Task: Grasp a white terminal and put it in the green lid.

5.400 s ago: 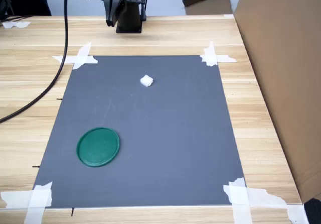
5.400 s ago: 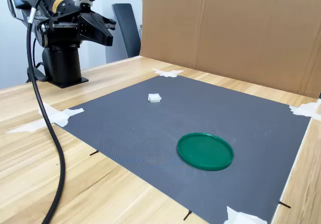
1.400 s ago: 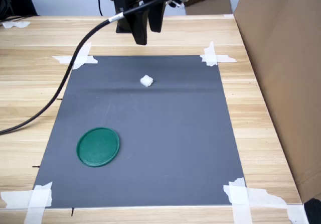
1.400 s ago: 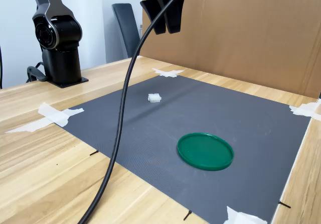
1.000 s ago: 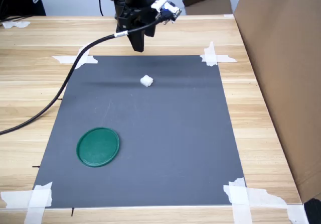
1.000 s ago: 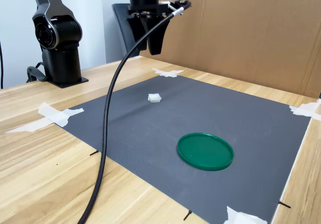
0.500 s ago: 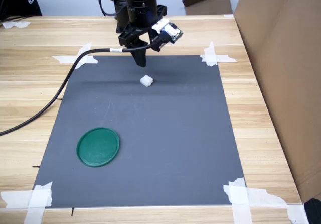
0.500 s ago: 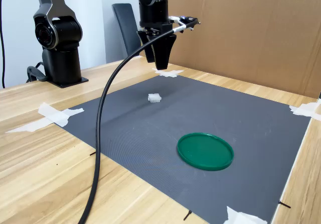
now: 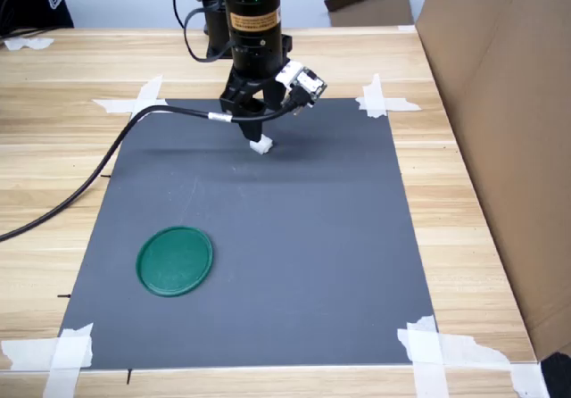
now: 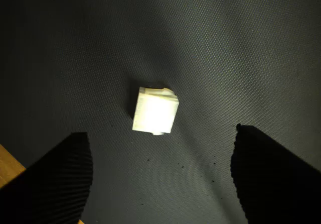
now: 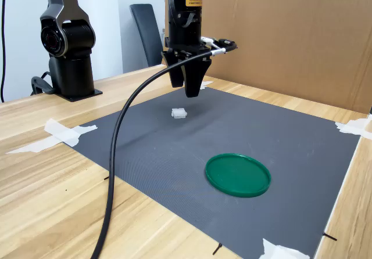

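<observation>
The white terminal point(image 9: 261, 145) point(image 11: 179, 114) lies on the grey mat point(image 9: 294, 264), near the mat's far edge in the first exterior view. My gripper point(image 9: 254, 132) point(image 11: 184, 88) hangs just above it, pointing down, open. In the wrist view the terminal point(image 10: 155, 111) sits a little ahead of the gap between the two dark fingers point(image 10: 55, 179), and neither finger touches it. The green lid point(image 9: 175, 261) point(image 11: 238, 175) rests flat on the mat toward the first exterior view's lower left, well apart from the gripper and with nothing in it.
A tall cardboard wall point(image 9: 500, 130) runs along the first exterior view's right. A black cable point(image 9: 98, 161) trails from the arm across the mat's corner and the wooden table. White tape strips point(image 9: 379, 99) hold the mat's corners. The arm's base point(image 11: 67, 44) stands behind the mat.
The arm swung out from its base over the mat and came down. In the last second the gripper dropped straight toward the white terminal. Terminal and lid have not moved.
</observation>
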You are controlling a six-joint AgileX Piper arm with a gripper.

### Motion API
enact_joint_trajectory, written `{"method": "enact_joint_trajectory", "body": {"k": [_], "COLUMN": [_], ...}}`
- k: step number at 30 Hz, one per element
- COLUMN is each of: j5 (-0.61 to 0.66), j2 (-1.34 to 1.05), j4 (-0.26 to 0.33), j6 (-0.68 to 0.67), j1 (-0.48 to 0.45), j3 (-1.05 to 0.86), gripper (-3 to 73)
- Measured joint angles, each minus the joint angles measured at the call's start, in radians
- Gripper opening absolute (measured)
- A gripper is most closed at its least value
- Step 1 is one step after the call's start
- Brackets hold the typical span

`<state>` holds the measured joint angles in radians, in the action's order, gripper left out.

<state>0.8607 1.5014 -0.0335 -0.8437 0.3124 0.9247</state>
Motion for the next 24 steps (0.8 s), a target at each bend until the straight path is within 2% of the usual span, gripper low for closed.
{"method": "enact_joint_trajectory", "body": {"k": [7,15,24], "j5": [0.007,-0.126,-0.194], "j2": [0.000,-0.004,-0.005], "j4": [-0.001,-0.008,-0.009], "j6": [-0.032,-0.014,0.007], "j1": [0.000,0.000,0.000], "j3": [-0.003,-0.121,-0.138], "gripper": [68.7,68.7,68.7]}}
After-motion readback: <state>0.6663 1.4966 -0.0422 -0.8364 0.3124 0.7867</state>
